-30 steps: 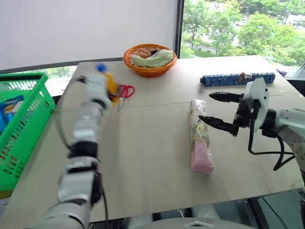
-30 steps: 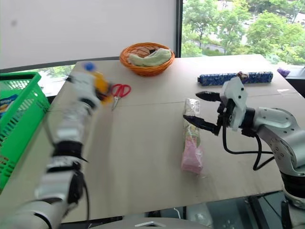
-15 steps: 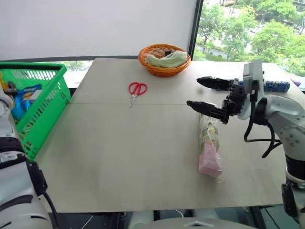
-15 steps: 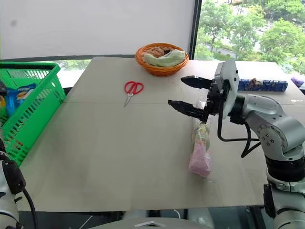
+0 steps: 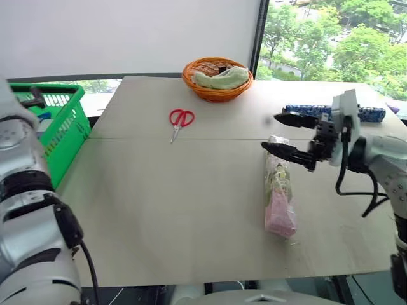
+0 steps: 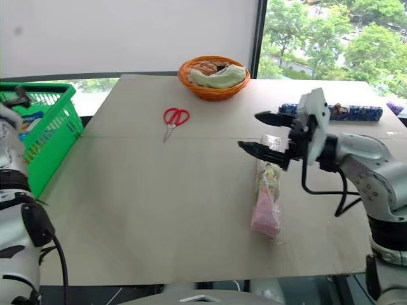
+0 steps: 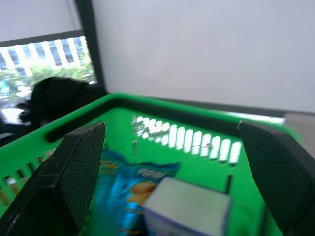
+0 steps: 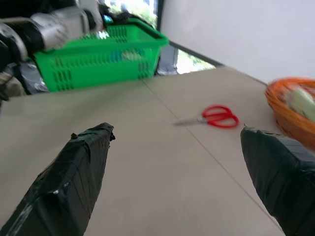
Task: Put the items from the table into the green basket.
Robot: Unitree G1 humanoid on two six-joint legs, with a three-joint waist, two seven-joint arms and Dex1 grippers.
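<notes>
The left gripper (image 7: 170, 187) hangs over the green basket (image 7: 162, 110) with its jaws spread wide and nothing between them. A second ago it carried the orange drink bottle above the tabletop (image 5: 178, 203) near the scissors; now that bottle is gone from its grasp. It has probably dropped in among the blue snack bag (image 7: 130, 189) and a pale box (image 7: 189, 209) below, though the bottle itself cannot be made out there. If so, that item is delivered and at least three remain.

Nearest on the tabletop lies the long clear-wrapped packet (image 5: 278, 200), pink end toward the robot. The right gripper (image 5: 287, 135) hovers just above its far end, jaws apart and empty; half a second ago it was held higher and further left, so it has settled closer to the packet, likely the next pick.

Further back the red-handled scissors (image 5: 180, 119) lie untouched near the seam, where they were. Beyond them stands the round orange wicker basket (image 5: 216, 79).
</notes>
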